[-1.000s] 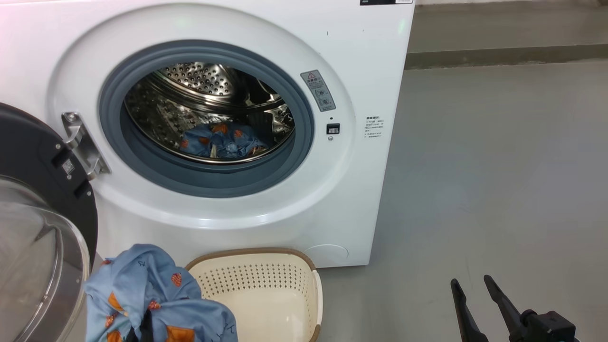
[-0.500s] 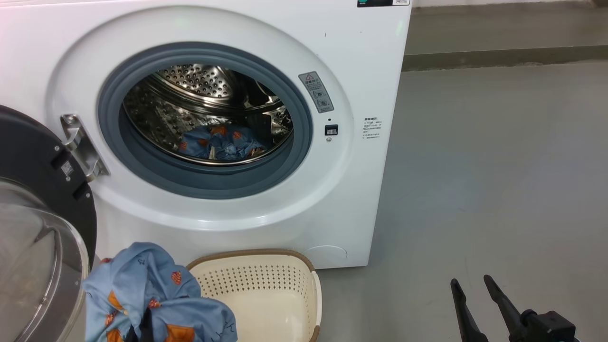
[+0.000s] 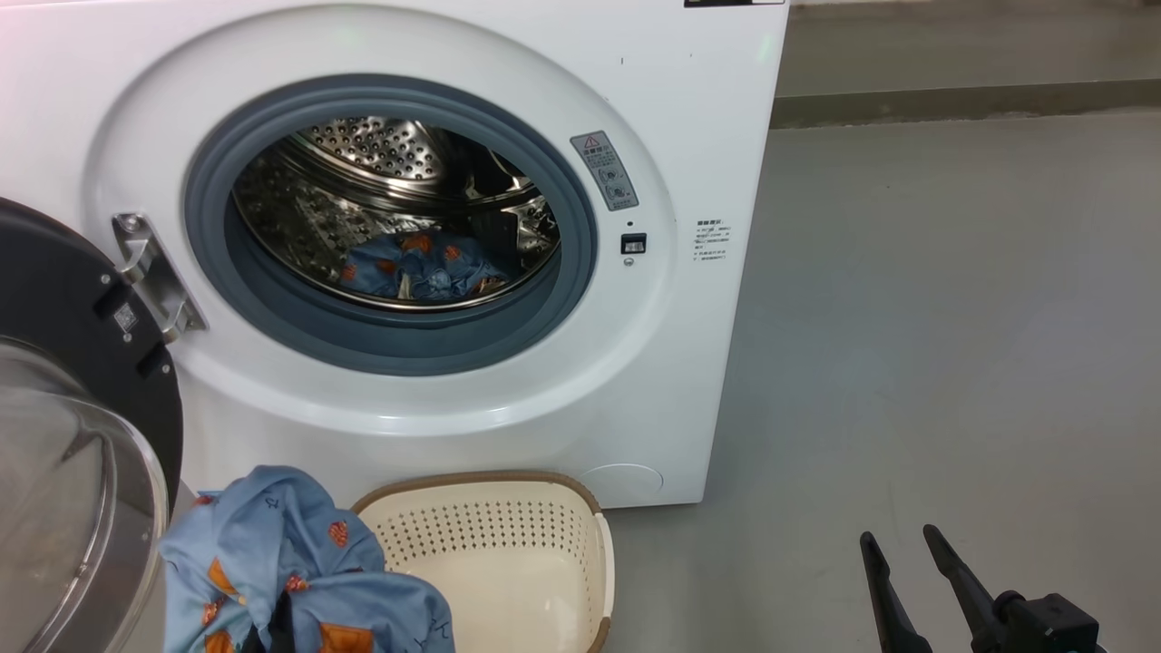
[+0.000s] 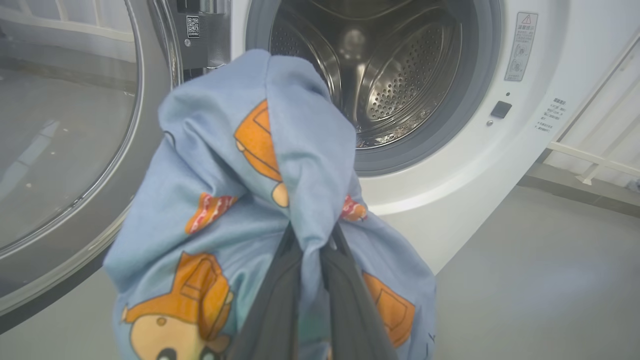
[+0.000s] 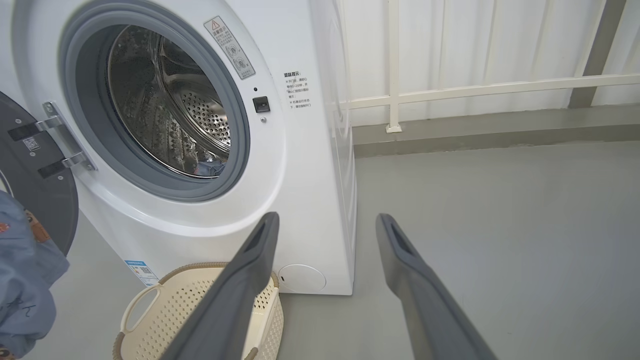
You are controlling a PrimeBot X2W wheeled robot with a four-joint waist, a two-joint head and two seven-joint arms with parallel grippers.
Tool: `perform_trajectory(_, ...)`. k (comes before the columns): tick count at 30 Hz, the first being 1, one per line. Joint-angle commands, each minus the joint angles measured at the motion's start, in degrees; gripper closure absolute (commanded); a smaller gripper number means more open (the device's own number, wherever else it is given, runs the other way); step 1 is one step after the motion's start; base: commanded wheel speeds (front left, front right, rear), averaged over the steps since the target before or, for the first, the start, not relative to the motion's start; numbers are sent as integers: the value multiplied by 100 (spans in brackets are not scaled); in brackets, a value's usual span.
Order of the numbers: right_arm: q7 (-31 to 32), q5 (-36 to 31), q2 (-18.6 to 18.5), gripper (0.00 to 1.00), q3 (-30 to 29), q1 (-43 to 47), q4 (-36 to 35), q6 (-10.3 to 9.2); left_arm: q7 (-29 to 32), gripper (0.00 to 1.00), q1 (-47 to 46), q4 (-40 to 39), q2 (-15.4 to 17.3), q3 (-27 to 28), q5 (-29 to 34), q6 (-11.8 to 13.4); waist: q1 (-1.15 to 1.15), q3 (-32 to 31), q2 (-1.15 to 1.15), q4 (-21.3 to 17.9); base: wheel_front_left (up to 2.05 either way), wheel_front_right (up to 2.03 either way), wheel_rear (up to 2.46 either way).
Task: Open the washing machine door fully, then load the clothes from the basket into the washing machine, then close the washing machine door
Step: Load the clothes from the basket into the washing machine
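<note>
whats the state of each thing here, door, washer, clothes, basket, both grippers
Round black-framed glass washing machine door, open, swung left
Big white front-loading washing machine, steel drum exposed
Light blue printed clothes, one piece gripped and held up, another lying in the drum
Cream perforated plastic basket, upright, nothing in the part shown
Left gripper, shut on the clothes
Right gripper, open, holding nothing

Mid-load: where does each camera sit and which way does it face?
Head view: on the head, looking forward and down at the white front-loading washing machine and cream perforated basket; open right gripper lower right.
Left wrist view: along the left gripper, shut on light blue cartoon-print clothes, facing the steel drum.
Right wrist view: along its open fingers, facing the machine's front obliquely.
Shared: head and right wrist views both show the basket.
</note>
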Motion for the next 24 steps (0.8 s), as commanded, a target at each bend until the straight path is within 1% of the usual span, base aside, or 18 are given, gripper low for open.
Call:
perform_trajectory(1,-27,-56,-26,0,163,-119,-151,8,-78,100,-159,-200,53,147,64,9,0,5,0,-8,0,0,0)
perform_trajectory(12,-27,-60,-9,0,192,-161,-170,8,-78,100,-566,-173,53,-50,243,-79,0,138,0,-95,0,0,0)
perform_trajectory(18,-27,-60,7,0,225,-228,-175,8,-78,100,-1120,-30,53,-76,312,-130,0,329,0,-210,0,0,0)
perform_trajectory(24,-27,-66,25,0,292,-376,-198,8,-78,100,-1816,337,134,-95,365,-178,0,632,0,-394,0,0,0)
